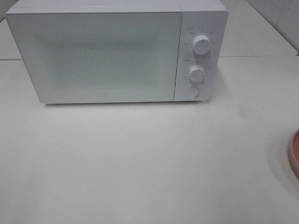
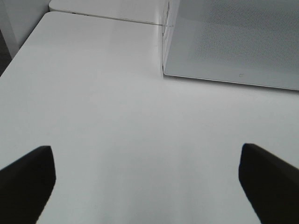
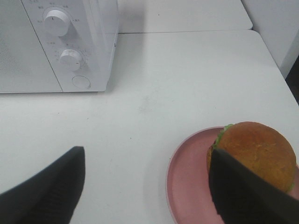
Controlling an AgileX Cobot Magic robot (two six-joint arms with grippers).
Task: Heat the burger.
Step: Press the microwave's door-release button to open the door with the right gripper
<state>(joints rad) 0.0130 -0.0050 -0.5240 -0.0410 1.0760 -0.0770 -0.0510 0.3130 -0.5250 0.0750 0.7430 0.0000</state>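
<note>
On the counter (image 1: 149,158), microwave (image 1: 107,51) stands shut ahead of left gripper (image 2: 145,151) and right gripper (image 3: 147,158), both open, empty. Pink plate (image 3: 187,177) w/ burger (image 3: 254,149) sits just beside right gripper. Microwave prob. needs opening 1st: press round button (image 1: 191,92) squarely, gently, w/o shoving microwave back.

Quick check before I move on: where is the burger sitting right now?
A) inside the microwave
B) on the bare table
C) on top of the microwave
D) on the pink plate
D: the right wrist view shows the burger resting on the pink plate, out on the table to the side of the microwave, whose door is closed.
</note>
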